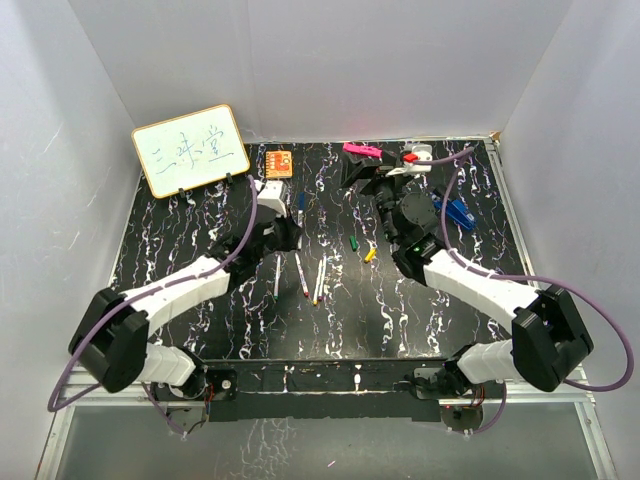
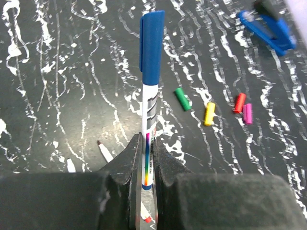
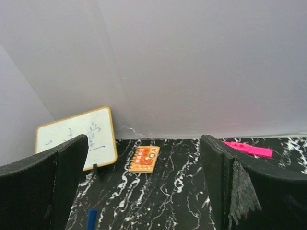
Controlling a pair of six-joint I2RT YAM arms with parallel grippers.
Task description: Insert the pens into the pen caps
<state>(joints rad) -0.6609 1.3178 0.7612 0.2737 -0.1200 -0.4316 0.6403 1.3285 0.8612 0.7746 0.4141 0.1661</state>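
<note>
Left fingers (image 2: pixel 120 175): clamped narrow on a white-barrelled pen (image 2: pixel 148 120), gripped low on the barrel. A blue cap (image 2: pixel 152 43) is seated on the pen's far end.

Right fingers (image 3: pixel 67 177): spread wide, holding nothing, and facing the back wall.

Four loose caps lie on the tabletop (image 2: pixel 57 96) beyond the held pen: green (image 2: pixel 182 98), yellow (image 2: pixel 209 113), red (image 2: pixel 239 102) and purple (image 2: pixel 247 113). The last two lie just beside each other.

Uncapped pens (image 1: pixel 318 280) lie mid-tabletop, between the arms.
</note>
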